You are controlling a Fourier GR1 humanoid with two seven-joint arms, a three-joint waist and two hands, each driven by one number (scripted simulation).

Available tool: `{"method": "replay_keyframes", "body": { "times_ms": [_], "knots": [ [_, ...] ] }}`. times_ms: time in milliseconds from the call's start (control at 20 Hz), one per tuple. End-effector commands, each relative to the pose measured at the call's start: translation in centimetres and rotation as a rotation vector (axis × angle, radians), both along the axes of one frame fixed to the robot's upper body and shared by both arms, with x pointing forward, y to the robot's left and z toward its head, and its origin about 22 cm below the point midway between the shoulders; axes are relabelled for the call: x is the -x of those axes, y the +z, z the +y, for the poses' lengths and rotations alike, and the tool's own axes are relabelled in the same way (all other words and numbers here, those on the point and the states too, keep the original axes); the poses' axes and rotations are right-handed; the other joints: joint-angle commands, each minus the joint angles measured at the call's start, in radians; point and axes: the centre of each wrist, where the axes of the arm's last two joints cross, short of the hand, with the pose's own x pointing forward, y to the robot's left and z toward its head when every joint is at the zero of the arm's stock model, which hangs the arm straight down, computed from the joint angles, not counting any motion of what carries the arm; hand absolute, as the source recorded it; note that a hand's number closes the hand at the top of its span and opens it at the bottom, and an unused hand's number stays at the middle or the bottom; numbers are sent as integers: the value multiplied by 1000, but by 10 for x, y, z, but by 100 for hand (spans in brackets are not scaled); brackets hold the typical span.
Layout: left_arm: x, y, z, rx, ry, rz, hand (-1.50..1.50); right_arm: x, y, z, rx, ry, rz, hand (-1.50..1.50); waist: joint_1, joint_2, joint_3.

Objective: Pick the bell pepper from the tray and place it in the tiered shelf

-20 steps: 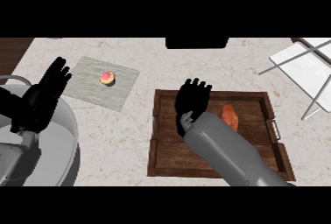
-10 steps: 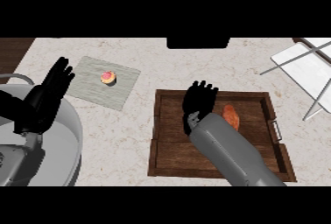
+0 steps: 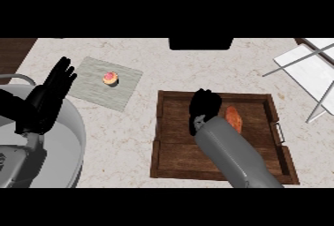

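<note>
On the tray [image 3: 171,154], right of centre, you've got the right hand [image 3: 203,108] sitting over the wood floor just left of the pepper [image 3: 233,118]. Fingers point toward the tray's far rim and look bunched close together; the view doesn't show whether they curl, so I can't tell open from closed. Nothing visibly held. The grey forearm runs from the lower edge up across the tray and covers much of its middle.

The pepper is an orange-red, elongated shape lying on the tray floor, right half, close to the hand's right side. Can't tell whether they touch. It's not lifted, not on the shelf.

The shelf [image 3: 306,73] is at the upper right: white panels on thin grey struts, partly cut by the picture's edge, apart from the tray's far right corner.

Your left hand [image 3: 52,88] is at the left edge, fingers straight and spread, pointing up, resting, holding nothing.

Beside it lies a grey mat [image 3: 127,90] on the speckled counter [image 3: 130,132], with a small pink-and-yellow item [image 3: 110,78] on it. A dark block [image 3: 201,43] sits at the counter's far edge.
</note>
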Motion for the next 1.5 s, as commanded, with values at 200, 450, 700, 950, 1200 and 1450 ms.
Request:
{"method": "replay_keyframes", "body": {
  "times_ms": [200,450,700,950,1200,1450],
  "knots": [
    [-5,-32,-2,6,39,38,0,-1,-17,3,120,37,19,150,-5,19,-9],
    [11,-20,-1,17,37,39,0,6,-15,7,117,69,-75,150,1,13,-9],
    [9,-12,1,24,57,51,0,64,-25,11,-197,447,-78,150,-35,3,-7],
    [8,-5,12,16,83,42,0,116,-21,-5,-413,652,-143,150,-54,1,-7],
    [15,-16,18,9,112,58,0,135,49,-21,-748,601,-431,150,-75,-2,-7],
    [18,-8,13,16,80,49,0,156,108,-70,-808,550,-674,150,-48,2,-8]
  ]
}}
